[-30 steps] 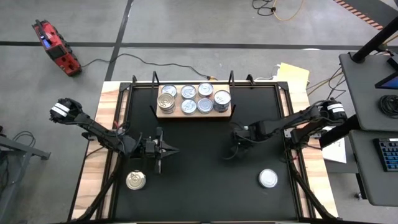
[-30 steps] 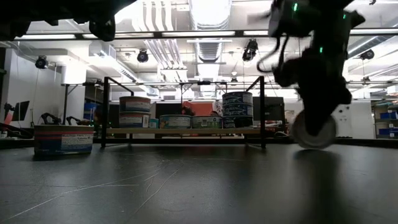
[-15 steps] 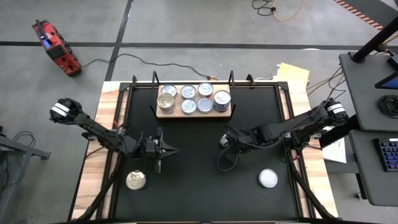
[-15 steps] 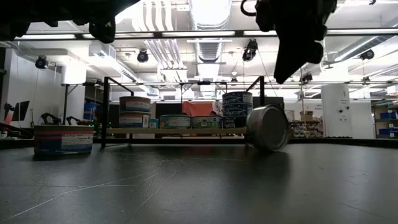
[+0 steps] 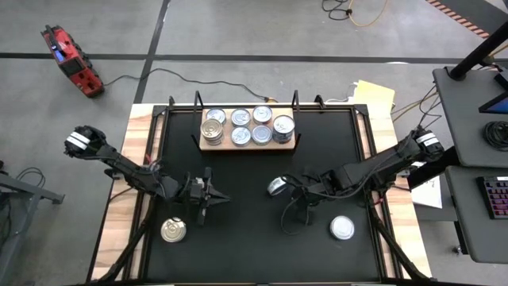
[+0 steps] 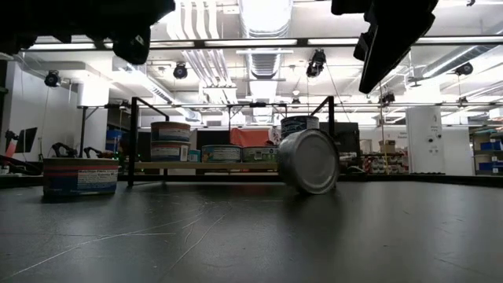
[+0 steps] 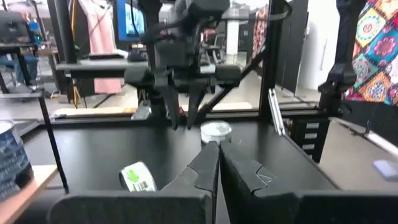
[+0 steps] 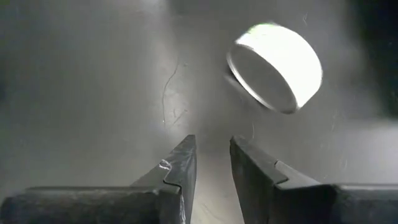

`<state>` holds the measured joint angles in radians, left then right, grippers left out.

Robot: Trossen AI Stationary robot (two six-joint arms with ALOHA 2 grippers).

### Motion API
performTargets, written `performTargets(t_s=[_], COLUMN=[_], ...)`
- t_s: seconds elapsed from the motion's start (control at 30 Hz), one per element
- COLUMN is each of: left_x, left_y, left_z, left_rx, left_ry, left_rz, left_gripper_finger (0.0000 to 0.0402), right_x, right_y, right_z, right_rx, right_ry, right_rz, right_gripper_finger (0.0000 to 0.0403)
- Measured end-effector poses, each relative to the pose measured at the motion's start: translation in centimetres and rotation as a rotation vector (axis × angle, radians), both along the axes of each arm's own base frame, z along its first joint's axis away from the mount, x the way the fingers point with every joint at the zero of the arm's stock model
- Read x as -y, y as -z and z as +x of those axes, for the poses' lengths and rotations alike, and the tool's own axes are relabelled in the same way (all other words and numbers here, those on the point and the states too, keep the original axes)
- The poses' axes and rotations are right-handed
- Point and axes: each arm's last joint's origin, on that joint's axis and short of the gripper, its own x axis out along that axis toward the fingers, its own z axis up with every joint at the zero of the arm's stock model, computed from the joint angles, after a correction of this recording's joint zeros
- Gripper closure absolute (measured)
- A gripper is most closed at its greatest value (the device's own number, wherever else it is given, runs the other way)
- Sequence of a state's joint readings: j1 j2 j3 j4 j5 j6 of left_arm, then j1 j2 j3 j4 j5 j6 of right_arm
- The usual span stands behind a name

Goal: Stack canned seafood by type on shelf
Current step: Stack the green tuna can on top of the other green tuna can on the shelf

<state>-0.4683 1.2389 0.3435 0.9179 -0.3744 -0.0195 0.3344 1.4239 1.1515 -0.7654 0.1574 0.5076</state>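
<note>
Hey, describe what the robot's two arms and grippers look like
Both arms are dark, slim and jointed, each with a white band near its outer end. The left gripper has two black wedge-shaped fingers with notched inner edges. The right gripper has the same black fingers, and black cables loop beside it in the high view.

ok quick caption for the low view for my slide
A loose can tipped on its edge on the black table, in front of the shelf of stacked cans, right claw above it.

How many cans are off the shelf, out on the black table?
4: a gold-topped can at front left, a silver-topped can at front right, a can on its side mid-table ahead of the right gripper, and a can standing under the left gripper. The last is hidden in the high view.
</note>
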Motion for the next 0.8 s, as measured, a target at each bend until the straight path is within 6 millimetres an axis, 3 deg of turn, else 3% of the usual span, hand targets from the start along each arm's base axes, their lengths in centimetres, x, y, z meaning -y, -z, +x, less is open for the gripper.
performTargets(t_s=[0.37,0.53,0.8], left_x=[1.5,2.0,1.9], left_y=[3.2,3.7,4.6], left_z=[3.0,4.0,3.7], left_rx=[-0.144,-0.163,-0.277], left_ry=[-0.006,-0.007,0.002], left_rz=[0.091,0.148,0.16], left_gripper_finger=[0.0401,0.0401,0.0401], right_x=[0.1,-0.2,0.0], right_y=[-0.1,0.3,2.8], right_z=[0.4,1.9,5.1], right_rx=[0.024,0.11,0.142], right_ry=[-0.043,-0.179,-0.286], right_rz=[-0.023,-0.081,-0.238], right_gripper_finger=[0.0332,0.0338,0.0284])
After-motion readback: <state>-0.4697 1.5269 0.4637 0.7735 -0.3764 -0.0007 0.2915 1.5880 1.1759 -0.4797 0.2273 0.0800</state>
